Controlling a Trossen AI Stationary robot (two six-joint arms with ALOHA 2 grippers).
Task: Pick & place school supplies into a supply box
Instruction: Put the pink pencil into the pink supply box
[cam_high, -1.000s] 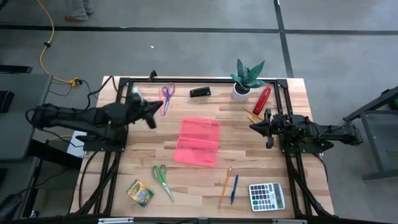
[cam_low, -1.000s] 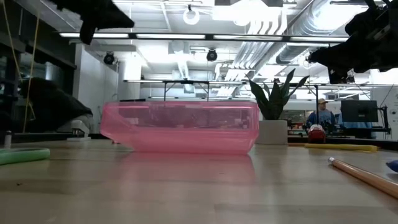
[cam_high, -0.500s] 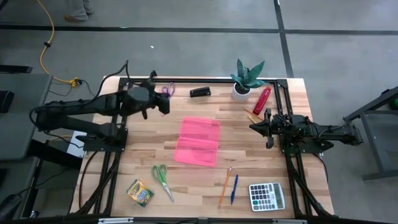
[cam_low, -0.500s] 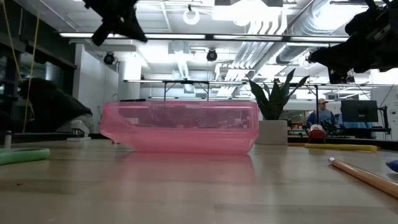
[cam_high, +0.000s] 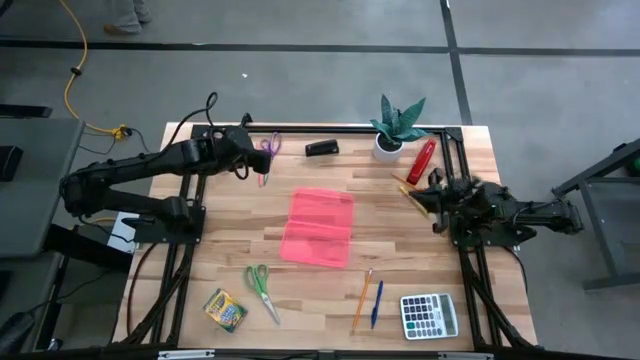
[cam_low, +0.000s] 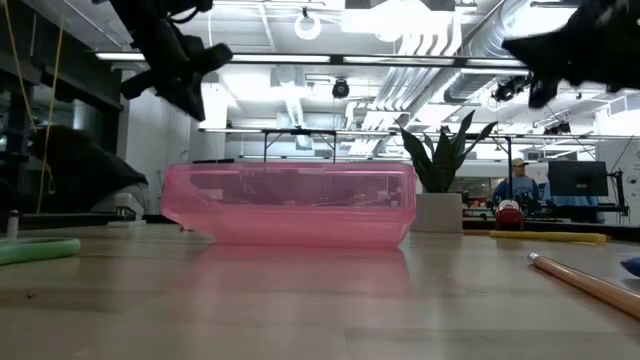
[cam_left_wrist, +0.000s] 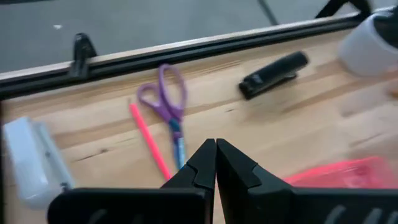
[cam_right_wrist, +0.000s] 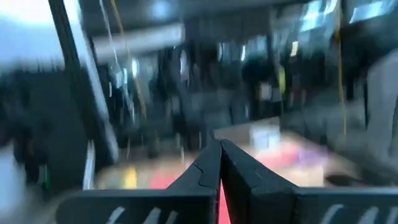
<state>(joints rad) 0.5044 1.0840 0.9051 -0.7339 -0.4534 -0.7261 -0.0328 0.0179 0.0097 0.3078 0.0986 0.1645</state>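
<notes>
The pink translucent supply box lies flat mid-table, also in the low view. Purple-handled scissors and a pink pen lie near the far edge. My left gripper hovers shut above the scissors' blade end, well off the table. Green scissors, the orange pencil and the blue pen lie near the near edge. A yellow-orange stick lies by my right gripper, which is shut in the air.
A black stapler, a potted plant and a red item stand along the far edge. A white block lies left of the scissors. A crayon box and grey calculator sit near the near edge.
My left gripper has swung toward the far edge, come down somewhat and tipped downward over the purple scissors, staying shut. My right gripper has begun to move, turning and shifting slightly toward the far edge; its wrist view is blurred. Nothing on the table has moved.
</notes>
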